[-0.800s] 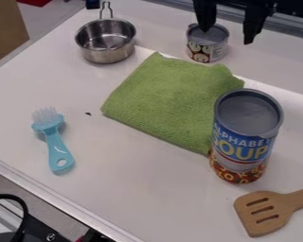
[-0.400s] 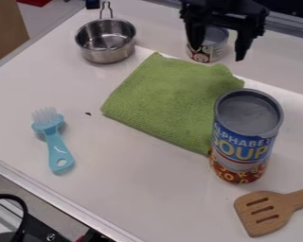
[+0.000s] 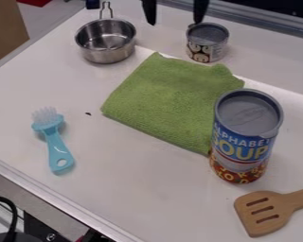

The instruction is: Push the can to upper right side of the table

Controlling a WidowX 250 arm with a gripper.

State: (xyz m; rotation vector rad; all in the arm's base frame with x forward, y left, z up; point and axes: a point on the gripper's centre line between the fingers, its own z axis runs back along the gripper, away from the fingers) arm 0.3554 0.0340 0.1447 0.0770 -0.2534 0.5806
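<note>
At the top edge of the view, the gripper [image 3: 175,20] hung with its 2 fingers set wide apart. Just below the finger on the view's right, the small can [image 3: 206,43] stood upright on the table [image 3: 141,189]; whether they touched, I could not tell. Down and left of the gripper sat the metal pot [image 3: 105,42], its handle toward the view's top edge. Below the gripper lay the green cloth [image 3: 173,99], between the pot and the soup can [image 3: 243,142]. That 2nd can stood upright, well down and right of the gripper, close by the cloth. Farther down on the right was the wooden spatula [image 3: 264,214], with 3 slots. Well down and left of the gripper lay the blue brush [image 3: 56,144], bristles toward the top edge.
</note>
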